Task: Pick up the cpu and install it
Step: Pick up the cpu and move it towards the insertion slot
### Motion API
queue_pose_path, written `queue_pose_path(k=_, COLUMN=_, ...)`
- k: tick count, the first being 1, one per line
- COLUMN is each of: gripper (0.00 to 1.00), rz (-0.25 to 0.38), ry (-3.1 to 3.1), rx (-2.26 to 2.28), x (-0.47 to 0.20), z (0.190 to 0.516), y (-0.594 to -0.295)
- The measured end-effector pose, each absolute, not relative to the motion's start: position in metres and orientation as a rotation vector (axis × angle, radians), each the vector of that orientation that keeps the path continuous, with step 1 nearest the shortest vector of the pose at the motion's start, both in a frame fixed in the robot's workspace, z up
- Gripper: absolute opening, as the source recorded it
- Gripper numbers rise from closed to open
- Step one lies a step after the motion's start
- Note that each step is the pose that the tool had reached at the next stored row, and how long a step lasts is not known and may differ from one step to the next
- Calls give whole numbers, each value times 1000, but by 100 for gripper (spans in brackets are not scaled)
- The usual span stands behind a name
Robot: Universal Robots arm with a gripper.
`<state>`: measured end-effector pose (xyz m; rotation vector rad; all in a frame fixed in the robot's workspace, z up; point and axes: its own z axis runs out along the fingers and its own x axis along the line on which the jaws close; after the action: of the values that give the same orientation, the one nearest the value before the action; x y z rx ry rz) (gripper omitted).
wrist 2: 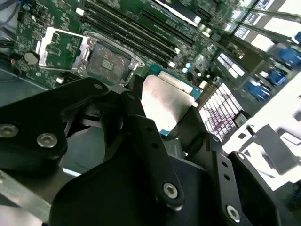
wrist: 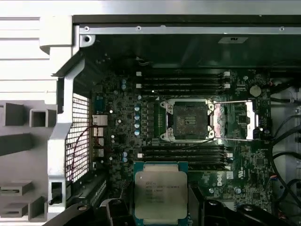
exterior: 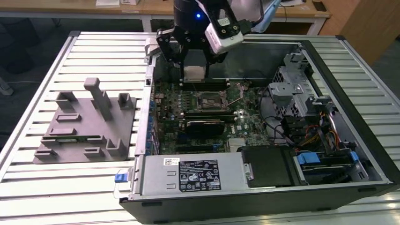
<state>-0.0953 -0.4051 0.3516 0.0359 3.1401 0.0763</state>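
Exterior view, end effector: your end effector (exterior: pixel 194 70) is clamped on the cpu (exterior: pixel 193 73), hanging over the far part of the open computer case (exterior: pixel 250 208) on the slatted surface (exterior: pixel 37 197).
Exterior view, target: the socket (exterior: pixel 210 99) sits near the cpu, on the camera's side of it. The grey fixture (exterior: pixel 87 126) is well apart, on the exterior view's left.
Second wrist view, grip: the black fingers (wrist 2: pixel 141 136) press on opposite edges of the cpu (wrist 2: pixel 162 101).
Second wrist view, target: the socket (wrist 2: pixel 106 59) is bare, with the load plate (wrist 2: pixel 59 47) swung open beside it.
First wrist view, offset: the cpu (wrist: pixel 161 190) lies flat, lid toward the camera. It is apart from the socket (wrist: pixel 188 120), with memory slots (wrist: pixel 186 155) between them. The load plate (wrist: pixel 235 120) is folded clear.
Step, my read: carry to socket. The cpu is not yet over it.
Do it well: square the chip's edges to the socket frame before any descent. Hold it level. I can't make out the corner marks, so confirm orientation yourself.
Risk: a tilted or offset touchdown would likely bend the contacts.
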Motion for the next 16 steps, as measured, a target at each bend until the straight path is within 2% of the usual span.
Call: queue_pose_path(k=16, gripper=54, rz=76, ry=3149, rx=18, x=-67, z=324, y=-399)
